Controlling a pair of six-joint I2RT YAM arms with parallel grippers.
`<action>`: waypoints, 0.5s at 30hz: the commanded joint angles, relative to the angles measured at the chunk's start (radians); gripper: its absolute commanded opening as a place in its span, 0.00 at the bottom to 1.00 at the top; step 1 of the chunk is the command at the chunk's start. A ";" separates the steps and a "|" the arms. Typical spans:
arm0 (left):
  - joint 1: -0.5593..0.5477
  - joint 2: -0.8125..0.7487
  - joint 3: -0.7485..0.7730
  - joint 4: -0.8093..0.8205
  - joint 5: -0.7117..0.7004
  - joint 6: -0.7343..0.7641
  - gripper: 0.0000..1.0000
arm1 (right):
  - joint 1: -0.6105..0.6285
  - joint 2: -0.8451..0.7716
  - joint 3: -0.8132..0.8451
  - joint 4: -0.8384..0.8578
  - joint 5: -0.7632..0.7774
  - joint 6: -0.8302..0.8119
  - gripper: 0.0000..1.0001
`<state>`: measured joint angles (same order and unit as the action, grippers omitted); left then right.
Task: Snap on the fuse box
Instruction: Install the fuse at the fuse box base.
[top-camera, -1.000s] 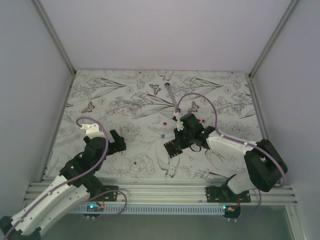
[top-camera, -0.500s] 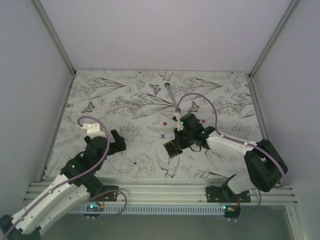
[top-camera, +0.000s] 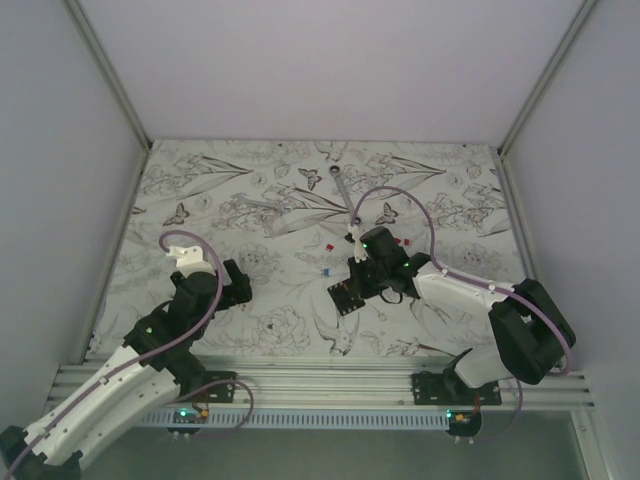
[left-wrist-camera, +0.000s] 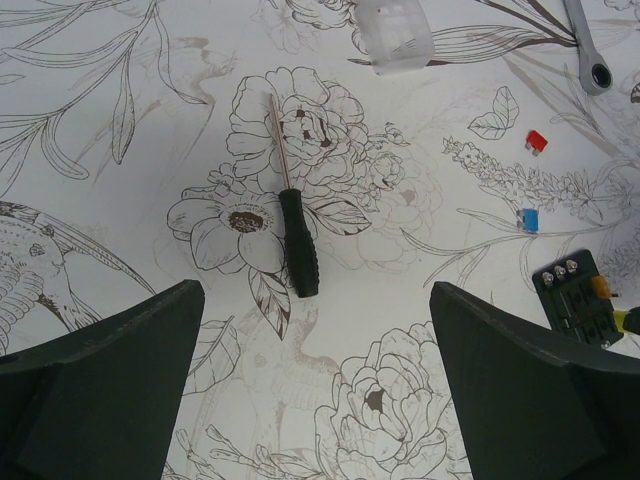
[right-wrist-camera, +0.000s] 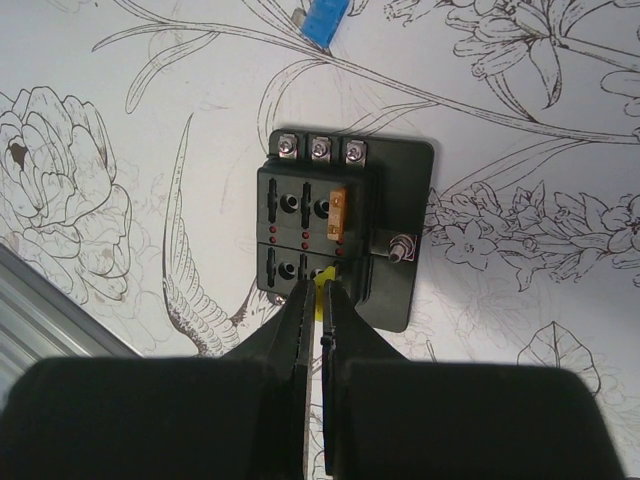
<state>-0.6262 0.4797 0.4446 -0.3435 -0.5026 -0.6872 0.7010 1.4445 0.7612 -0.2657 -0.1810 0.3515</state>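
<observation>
The fuse box (right-wrist-camera: 300, 230) is a black block on a black baseplate and lies flat on the flower-print table, with no cover on it. One orange fuse (right-wrist-camera: 338, 213) stands in a slot. It also shows in the top view (top-camera: 347, 296) and at the right edge of the left wrist view (left-wrist-camera: 575, 300). My right gripper (right-wrist-camera: 320, 290) is shut on a small yellow fuse (right-wrist-camera: 325, 280) at the box's near edge. A pale translucent cover (left-wrist-camera: 395, 35) lies apart, farther back. My left gripper (left-wrist-camera: 315, 290) is open and empty over bare table, left of the box.
A slim black-handled screwdriver (left-wrist-camera: 298, 240) lies just ahead of the left gripper. A metal ratchet wrench (left-wrist-camera: 590, 50) lies at the back. A loose red fuse (left-wrist-camera: 537, 141) and a blue fuse (left-wrist-camera: 529, 219) lie beyond the box. An aluminium rail runs along the near table edge.
The left arm has shifted slightly; its cable loop sits a little to the right. The right arm and fuse box have not visibly moved.
</observation>
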 joint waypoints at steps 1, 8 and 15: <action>0.005 0.001 -0.006 0.004 -0.005 0.002 1.00 | 0.005 -0.017 -0.005 0.007 -0.019 0.003 0.00; 0.005 -0.002 -0.006 0.004 -0.004 0.005 1.00 | 0.005 -0.003 -0.015 0.017 -0.018 0.003 0.00; 0.005 -0.002 -0.007 0.003 -0.005 0.004 1.00 | 0.005 0.005 -0.019 0.018 0.002 -0.002 0.00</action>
<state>-0.6262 0.4797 0.4446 -0.3431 -0.5018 -0.6876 0.7010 1.4445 0.7444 -0.2649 -0.1917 0.3515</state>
